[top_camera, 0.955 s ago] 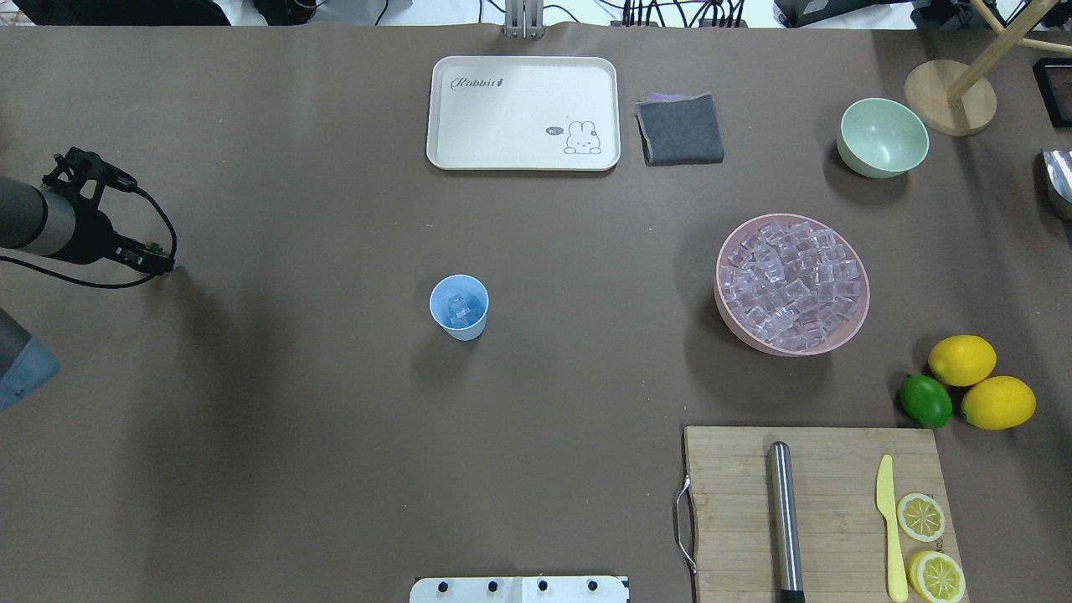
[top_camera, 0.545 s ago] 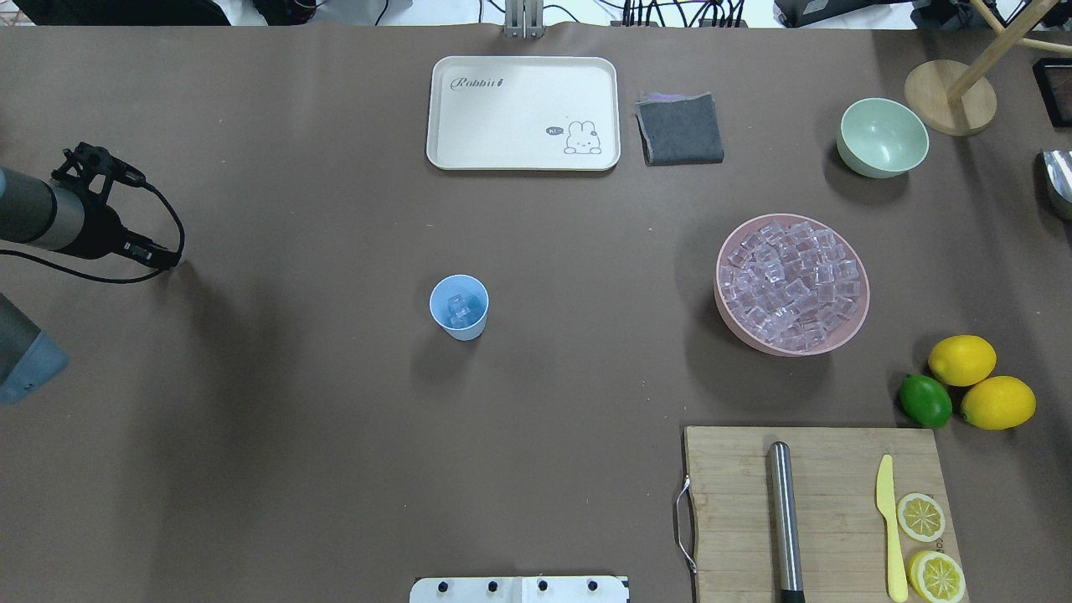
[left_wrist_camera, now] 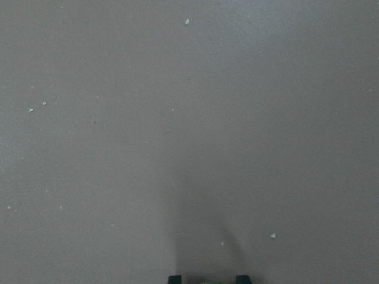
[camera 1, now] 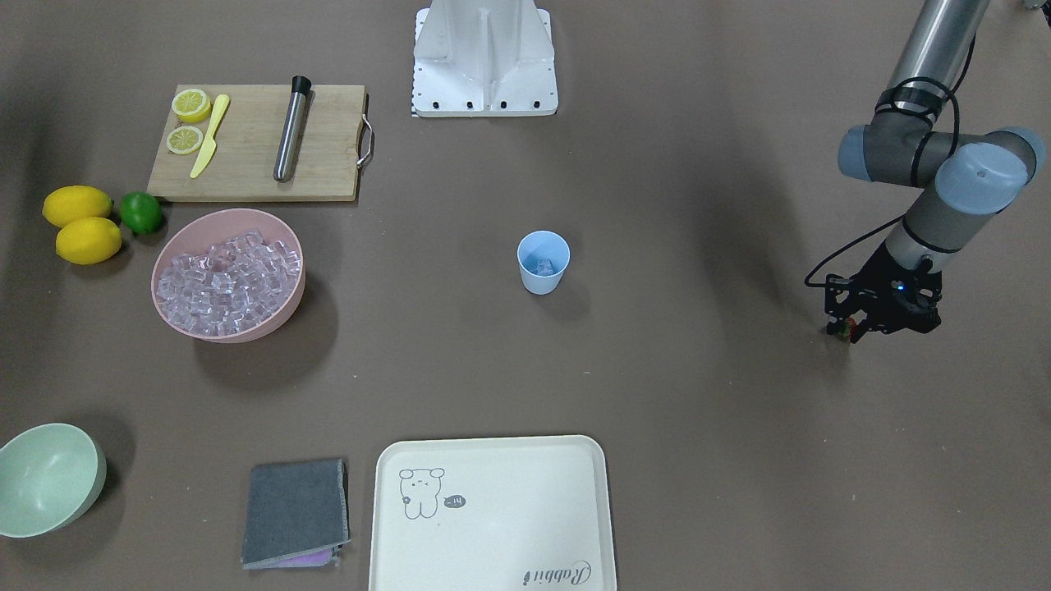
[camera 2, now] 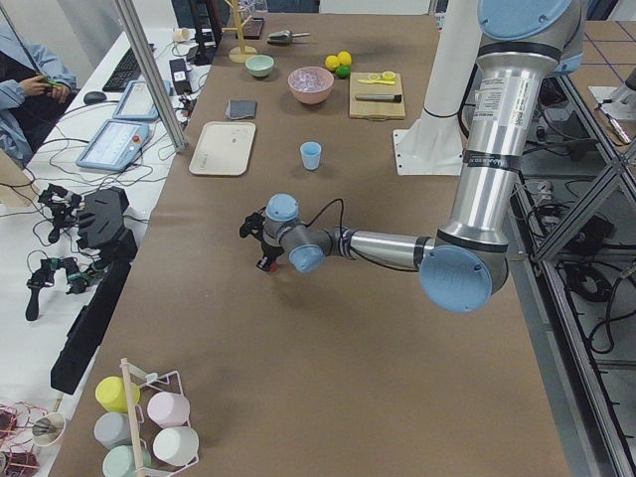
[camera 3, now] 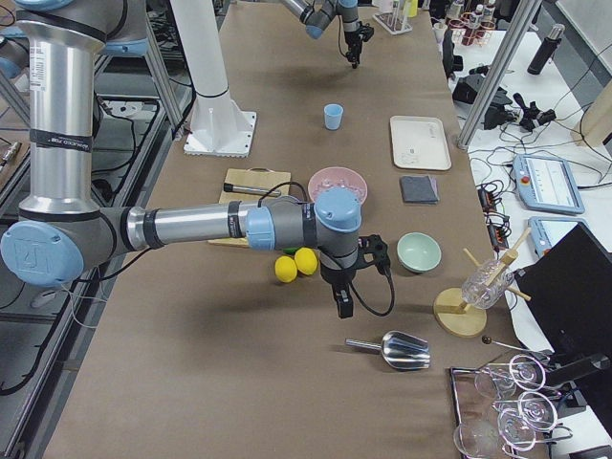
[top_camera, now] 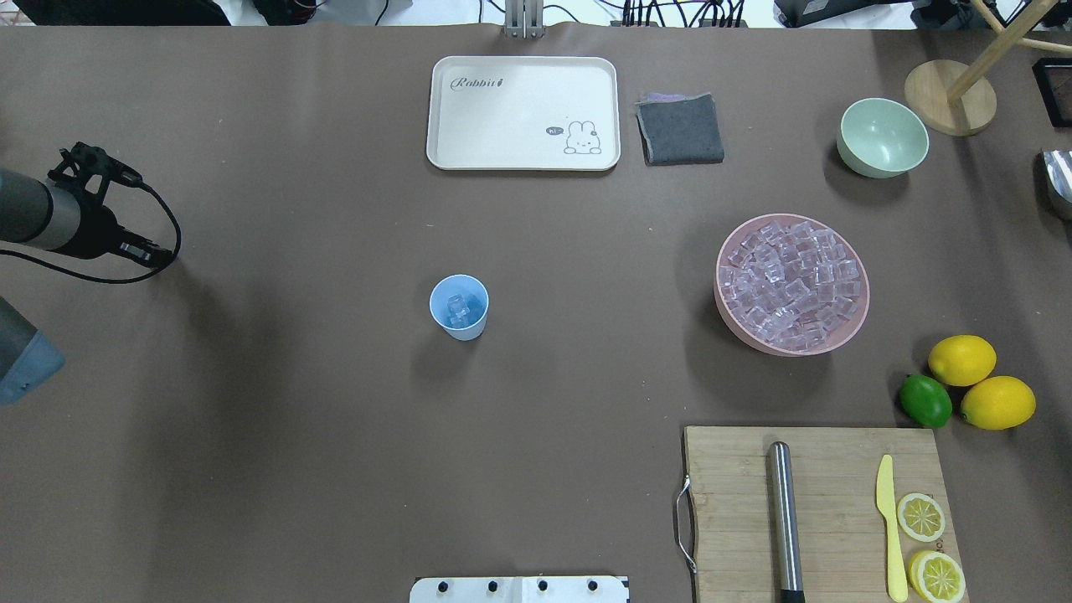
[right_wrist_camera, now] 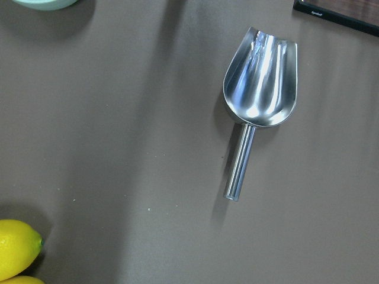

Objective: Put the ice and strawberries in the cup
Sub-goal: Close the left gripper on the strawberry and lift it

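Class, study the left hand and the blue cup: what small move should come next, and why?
Probably carry the left hand toward the cup: it seems to grip the strawberry far from the cup, which already holds ice.

Right pincer pointing down, scoop nearby

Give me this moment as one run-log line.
left gripper: shut on strawberry, apart from cup | cup: upright, ice inside | right gripper: state cannot tell
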